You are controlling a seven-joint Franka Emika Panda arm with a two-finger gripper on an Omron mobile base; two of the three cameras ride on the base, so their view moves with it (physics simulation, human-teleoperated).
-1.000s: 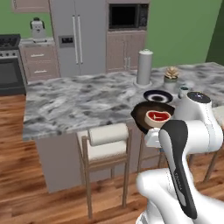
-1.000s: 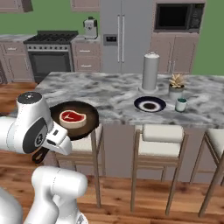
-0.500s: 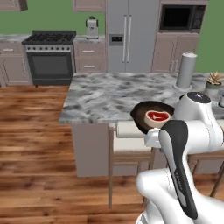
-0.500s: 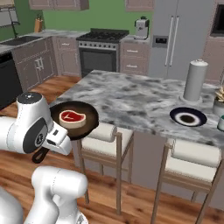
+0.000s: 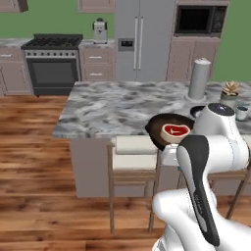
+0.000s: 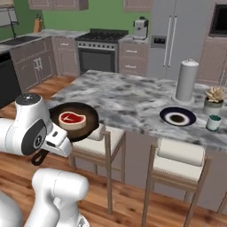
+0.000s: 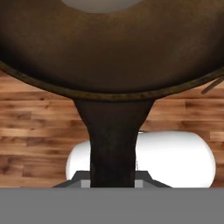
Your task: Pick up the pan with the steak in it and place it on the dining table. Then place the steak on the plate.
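The dark round pan [image 6: 76, 119] hangs in the air in front of the dining table [image 6: 124, 95], over a stool and level with the table's near edge. The red steak [image 6: 72, 119] with its pale fat rim lies flat inside it. My gripper [image 6: 52, 146] is shut on the pan's stubby handle [image 6: 40, 156]. In the hand view the handle [image 7: 113, 144] runs up from between the fingers to the pan's body [image 7: 109, 52]. In the left base view the pan [image 5: 164, 131] and steak [image 5: 175, 131] sit just left of my arm. The dark-rimmed plate [image 6: 178, 117] rests on the marbled top.
A white paper-towel roll [image 6: 186, 80], a potted plant [image 6: 215, 98] and a green cup [image 6: 213, 123] stand on the table near the plate. Two cream-padded stools [image 6: 95, 135] [image 6: 179, 159] line its near side. Stove [image 5: 51, 63] and fridge [image 5: 139, 39] stand behind.
Both base views have shifted as the base drives, so the island is seen from another angle. The pan with the steak stays in the same spot relative to my arm.
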